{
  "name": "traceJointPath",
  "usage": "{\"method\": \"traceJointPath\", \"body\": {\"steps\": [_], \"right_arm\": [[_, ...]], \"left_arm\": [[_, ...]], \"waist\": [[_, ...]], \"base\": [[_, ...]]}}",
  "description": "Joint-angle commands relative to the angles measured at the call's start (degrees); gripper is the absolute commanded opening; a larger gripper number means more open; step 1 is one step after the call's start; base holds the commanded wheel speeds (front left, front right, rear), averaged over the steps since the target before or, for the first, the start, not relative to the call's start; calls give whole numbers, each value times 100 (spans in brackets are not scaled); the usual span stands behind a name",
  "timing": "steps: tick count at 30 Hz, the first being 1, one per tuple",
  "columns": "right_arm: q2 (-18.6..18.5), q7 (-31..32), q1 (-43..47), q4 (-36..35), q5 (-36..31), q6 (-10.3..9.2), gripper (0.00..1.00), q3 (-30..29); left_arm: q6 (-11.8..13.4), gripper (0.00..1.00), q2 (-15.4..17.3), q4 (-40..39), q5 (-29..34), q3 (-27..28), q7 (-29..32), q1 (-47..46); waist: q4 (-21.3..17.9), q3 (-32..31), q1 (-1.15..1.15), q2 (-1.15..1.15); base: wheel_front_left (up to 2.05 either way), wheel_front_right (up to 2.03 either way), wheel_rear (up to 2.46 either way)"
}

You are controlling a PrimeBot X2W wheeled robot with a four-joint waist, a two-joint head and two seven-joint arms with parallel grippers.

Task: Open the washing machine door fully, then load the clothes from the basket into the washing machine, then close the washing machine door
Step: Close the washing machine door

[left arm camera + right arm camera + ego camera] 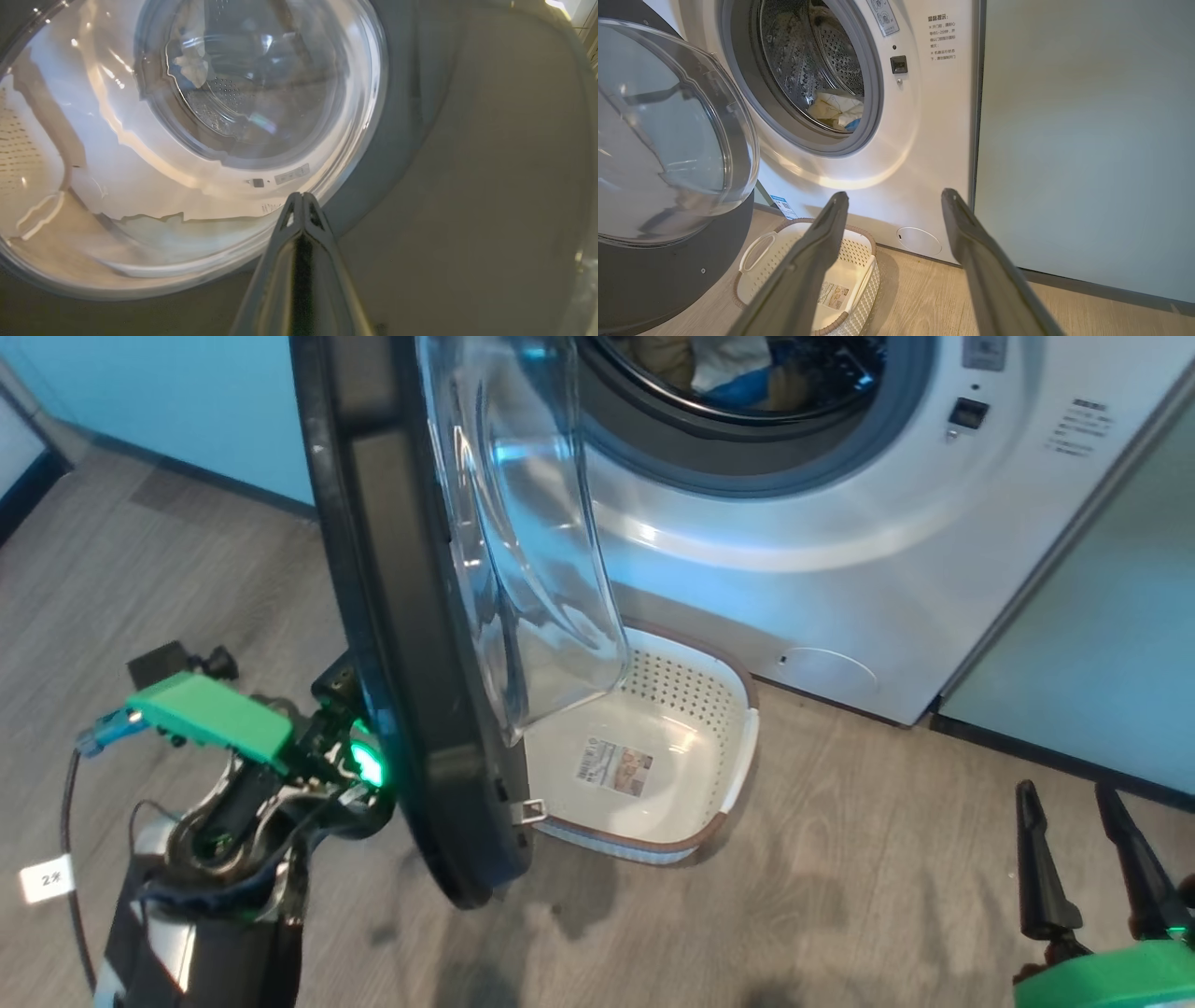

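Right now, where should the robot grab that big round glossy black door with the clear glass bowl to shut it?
Probably the thick rim of the door near its metal latch, the free edge, coming from the outer face where the shut left gripper sits. The smooth domed bowl bulging from the inner face offers nothing to pinch.

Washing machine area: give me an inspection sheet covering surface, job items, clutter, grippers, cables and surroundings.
Surface: grey wood-look floor.
Job's things: washing machine mouth uncovered; washing machine door swung out, its lower edge over the basket's left end in the head view; clothes lie inside the machine; basket empty on the floor, base label showing.
Clutter: nothing seen.
Grippers: left gripper shut, tips at the door's outer face, contact unclear; right gripper open, holding nothing.
Cables: black cable loops at the head view's lower left.
Surroundings: pale green cabinet right of the machine.
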Motion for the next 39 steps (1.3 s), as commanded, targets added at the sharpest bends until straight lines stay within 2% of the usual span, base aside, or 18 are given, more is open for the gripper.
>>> {"method": "traceJointPath", "body": {"steps": [1, 24, 39], "right_arm": [[-35, -68, -285, -152, 33, -16, 100, 140], [4, -284, -561, 192, 162, -16, 100, 286], [20, -424, -720, 425, 215, -16, 100, 375]], "left_arm": [[-41, 0, 46, -200, 11, 100, -2, -299], [-41, 0, 20, 340, -6, -574, -630, -1084], [-41, 0, 20, 879, 129, -754, -1051, -1646]], "waist": [[-77, -2, 0, 0], [-1045, 89, 0, 0], [-1440, 69, 0, 0]], "base": [[0, 0, 0], [0, 0, 0], [0, 0, 0]]}}
